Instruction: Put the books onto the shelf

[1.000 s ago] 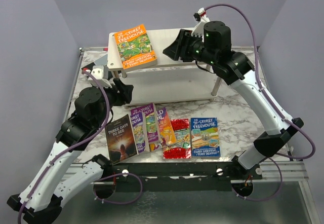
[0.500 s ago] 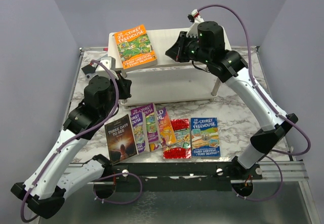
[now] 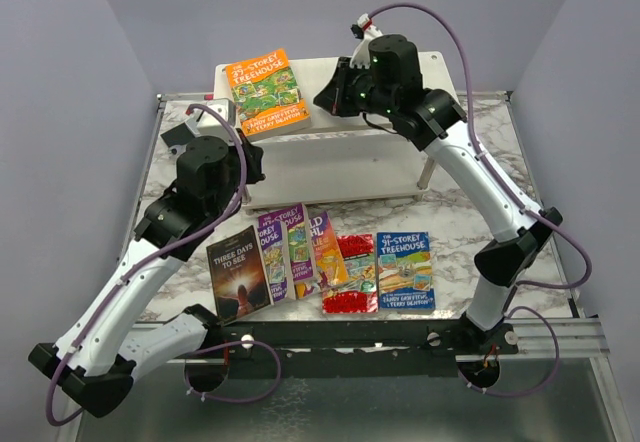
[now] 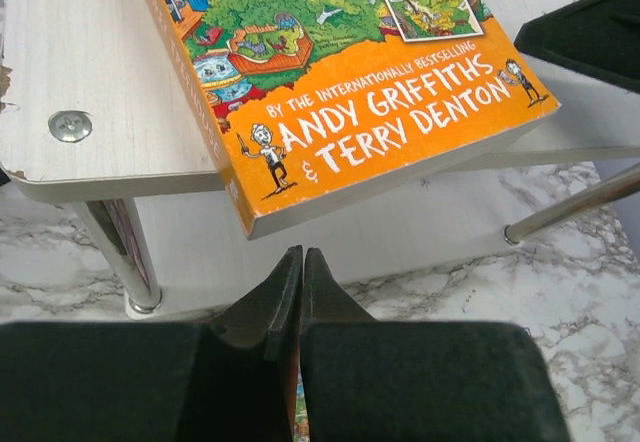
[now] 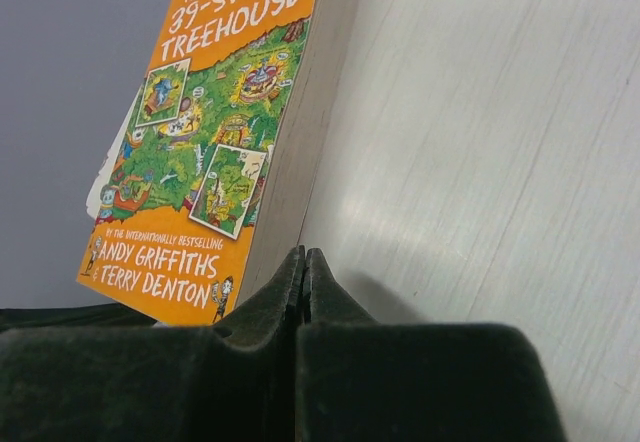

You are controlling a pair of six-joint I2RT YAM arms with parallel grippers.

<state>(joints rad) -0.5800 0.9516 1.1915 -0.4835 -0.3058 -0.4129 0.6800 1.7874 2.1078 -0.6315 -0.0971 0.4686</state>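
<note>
An orange Treehouse book (image 3: 265, 90) lies flat on the left of the shelf's (image 3: 345, 130) top board, its near end hanging over the front edge. My left gripper (image 3: 254, 165) is shut on nothing, just below and in front of that overhanging end (image 4: 340, 92); its tips (image 4: 300, 254) point at the orange book. Over the top board (image 5: 480, 162) my right gripper (image 3: 322, 97) is also shut and empty, its tips (image 5: 305, 254) right beside the book's page edge (image 5: 300, 152). Several more books (image 3: 320, 260) lie in a row on the table in front of the shelf.
The row runs from a dark brown book (image 3: 238, 272) on the left to a blue Treehouse book (image 3: 405, 270) on the right. Silver shelf legs (image 4: 120, 257) stand on the lower board. The shelf's lower board (image 3: 340, 177) lies under the top one.
Both grippers have gone from open to shut. The right arm has swung left across the top board to the orange book. The left arm has moved toward the shelf's front.
</note>
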